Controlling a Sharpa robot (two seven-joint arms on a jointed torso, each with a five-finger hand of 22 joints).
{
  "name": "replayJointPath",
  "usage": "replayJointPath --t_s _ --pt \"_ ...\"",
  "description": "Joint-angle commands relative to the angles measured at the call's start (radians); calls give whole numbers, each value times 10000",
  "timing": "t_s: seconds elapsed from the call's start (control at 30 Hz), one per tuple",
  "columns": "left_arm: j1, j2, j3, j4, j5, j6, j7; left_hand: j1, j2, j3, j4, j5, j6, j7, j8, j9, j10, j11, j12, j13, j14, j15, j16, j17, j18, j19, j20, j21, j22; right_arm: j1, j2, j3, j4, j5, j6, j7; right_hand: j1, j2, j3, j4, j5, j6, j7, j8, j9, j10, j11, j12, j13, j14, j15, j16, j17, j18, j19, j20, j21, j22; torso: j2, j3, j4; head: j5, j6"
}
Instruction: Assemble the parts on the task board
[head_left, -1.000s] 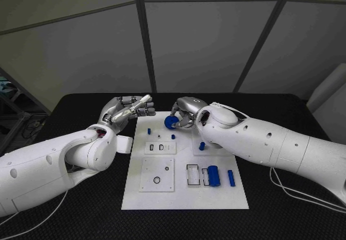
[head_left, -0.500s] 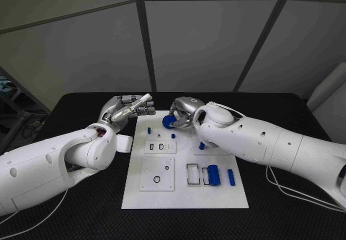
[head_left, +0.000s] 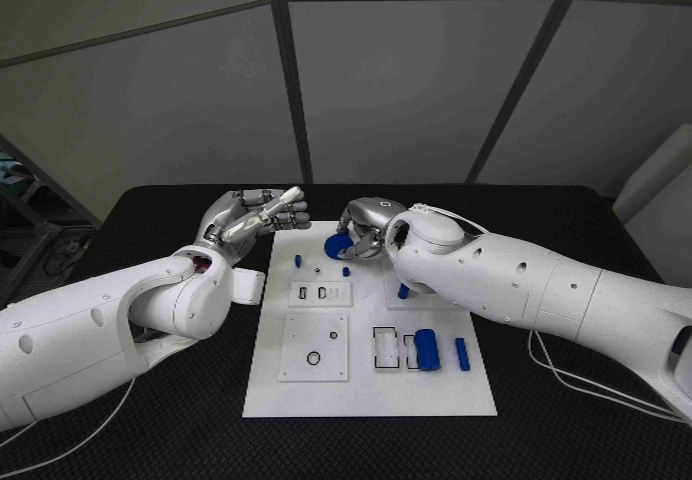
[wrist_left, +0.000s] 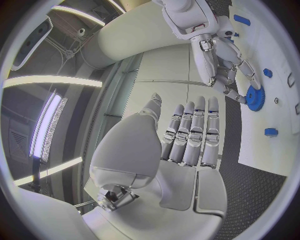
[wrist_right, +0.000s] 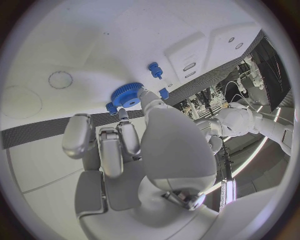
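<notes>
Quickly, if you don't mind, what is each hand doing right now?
Left hand: open, fingers straight, holding nothing.
Right hand: holding the blue gear at its fingertips.

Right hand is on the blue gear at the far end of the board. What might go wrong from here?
The right hand pinches the blue gear by its rim with fingertips alone, so it may slip or tilt when lowered. Small blue pegs stand close beside it on the task board; the fingers could knock them. The left hand hovers open nearby, so the hands could touch.
</notes>
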Motion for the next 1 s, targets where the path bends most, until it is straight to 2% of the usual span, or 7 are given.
replayJointPath --t_s 0.03,0.27,0.5,0.67,0.77,0.87,1.0 --pt "19 -5 11 9 -94 84 35 16 67 -2 -43 -56 63 -5 -38 -5 22 35 -57 -4 31 34 -65 2 -14 -24 47 6 -9 18 -35 1 37 48 439 82 -146 39 -118 60 -19 168 2 -15 45 18 17 45 159 1045 92 58 2572 -172 15 59 23 39 -1 -3 -1 2 -1" --pt "20 -2 11 -13 -110 69 8 85 55 18 -134 -58 78 -4 -67 -3 33 35 -85 -3 46 34 -97 7 -13 -27 48 11 -14 18 -147 1 90 199 479 8 -314 165 -200 185 106 371 -35 5 60 104 -10 134 262 1057 73 76 2624 -180 42 50 55 93 1 -1 -3 -1 -9" --pt "20 -5 11 -40 -113 63 2 87 60 21 -140 -59 82 -2 -70 -3 36 36 -89 -3 48 34 -101 7 -13 -27 48 12 -15 15 -405 1 326 410 -183 67 -562 408 -226 356 584 574 -46 -6 64 230 -26 257 413 1058 59 79 2632 -196 93 34 109 183 4 10 -8 -1 6" --pt "20 -29 11 -77 -113 63 1 87 60 21 -140 -59 82 -2 -70 -3 36 36 -89 -3 48 34 -101 7 -13 -27 48 12 -15 9 -875 4 887 767 -1452 477 -529 413 -222 305 770 570 -23 -74 42 318 -13 341 516 1058 63 79 2632 -212 139 34 155 262 -11 27 -46 -4 34" --pt "20 -49 11 -94 -113 60 1 87 60 21 -140 -59 82 -2 -70 -3 36 36 -89 -3 48 34 -101 7 -13 -27 48 12 -15 8 -1158 7 1176 996 -1876 650 -517 387 -231 284 802 518 -7 -127 26 286 0 313 478 1058 72 79 2632 -209 130 38 149 246 -20 20 -55 -28 57" --pt "20 -81 11 -114 -113 55 0 86 63 22 -141 -59 83 -1 -71 -3 36 36 -90 -3 49 34 -102 8 -13 -27 48 12 -15 9 -1640 12 1618 1297 -2130 759 -517 359 -246 274 806 459 12 -188 13 262 16 292 450 1058 85 79 2632 -208 123 46 145 237 -36 32 -98 -29 90" --pt "20 -117 11 -115 -113 55 -6 112 75 38 -172 -59 88 -2 -84 -3 41 36 -101 -3 54 33 -115 9 -12 -27 48 14 -17 10 -2394 35 2229 1597 -1981 864 -413 308 -239 200 790 472 16 -228 18 212 23 245 391 1058 96 79 2632 -201 101 58 129 206 -53 55 -167 -89 43"
